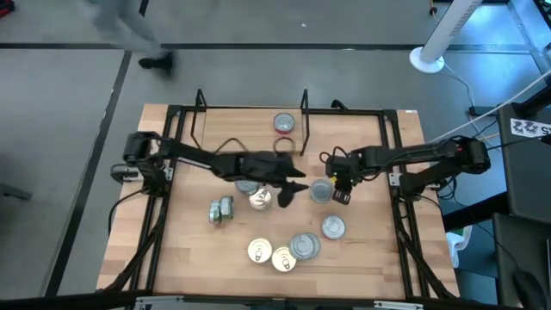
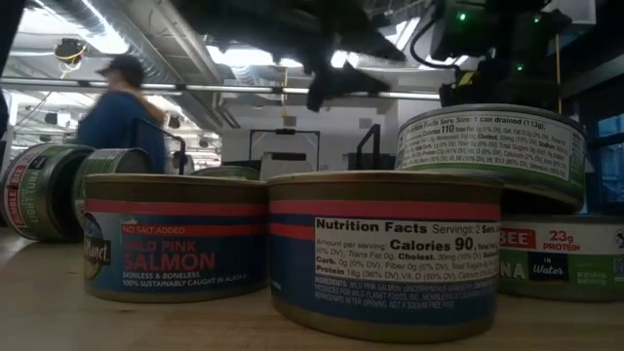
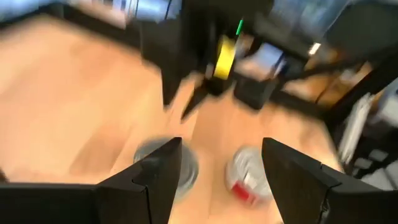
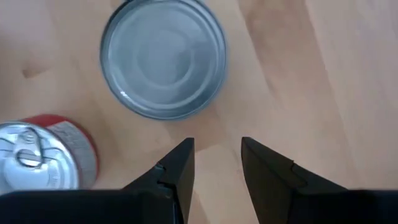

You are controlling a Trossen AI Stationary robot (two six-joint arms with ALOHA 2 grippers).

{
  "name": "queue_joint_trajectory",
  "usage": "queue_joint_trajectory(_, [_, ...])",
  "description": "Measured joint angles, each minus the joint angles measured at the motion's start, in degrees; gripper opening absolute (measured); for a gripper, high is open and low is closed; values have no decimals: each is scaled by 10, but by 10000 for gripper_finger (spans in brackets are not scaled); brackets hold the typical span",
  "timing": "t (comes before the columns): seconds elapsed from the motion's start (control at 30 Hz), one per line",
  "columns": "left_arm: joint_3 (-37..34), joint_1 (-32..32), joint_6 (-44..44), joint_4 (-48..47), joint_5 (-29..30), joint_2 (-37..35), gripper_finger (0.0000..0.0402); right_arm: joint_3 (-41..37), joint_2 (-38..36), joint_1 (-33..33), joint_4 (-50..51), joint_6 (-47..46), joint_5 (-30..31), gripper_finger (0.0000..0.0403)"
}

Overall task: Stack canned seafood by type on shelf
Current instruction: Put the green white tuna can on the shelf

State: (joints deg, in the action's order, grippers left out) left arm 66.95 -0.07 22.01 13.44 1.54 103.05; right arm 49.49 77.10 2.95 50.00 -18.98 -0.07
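One tin is sitting on the shelf, apparently alone, while nine-odd are waiting on the table; both grippers are hanging spread and empty, a plain-lidded tin lying just beyond the right fingers.

Eleven tins can be made out in the high view. One sits on the single shelf at the far side, and ten are on the table. Of those ten, two tins on their sides lie to the left, and eight stand upright. Three lids look gold; the rest look silver. The shelf has two black uprights. There are two arms. The low view shows one person.
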Motion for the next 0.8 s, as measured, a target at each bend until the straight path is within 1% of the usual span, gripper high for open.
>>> queue_joint_trajectory(0.13, [74,11,31,-99,-2,45,219,-2,-2,29,5,59,-33,134])
queue_joint_trajectory(0.2, [98,18,59,-121,-5,66,219,-2,-5,44,5,83,-45,133])
queue_joint_trajectory(0.27, [113,26,88,-130,-25,87,219,-2,-9,59,-3,95,-55,133])
queue_joint_trajectory(0.4, [129,36,141,-129,-68,125,219,-25,-21,84,-43,99,-77,133])
queue_joint_trajectory(0.5, [129,41,177,-132,-76,146,219,-58,-27,101,-85,71,-122,133])
queue_joint_trajectory(0.57, [129,43,196,-137,-76,157,219,-78,-30,108,-110,49,-140,133])
queue_joint_trajectory(0.67, [129,46,220,-140,-76,164,219,-100,-30,116,-144,25,-141,133])
queue_joint_trajectory(0.8, [129,46,247,-140,-76,180,219,-113,-30,126,-149,24,-141,133])
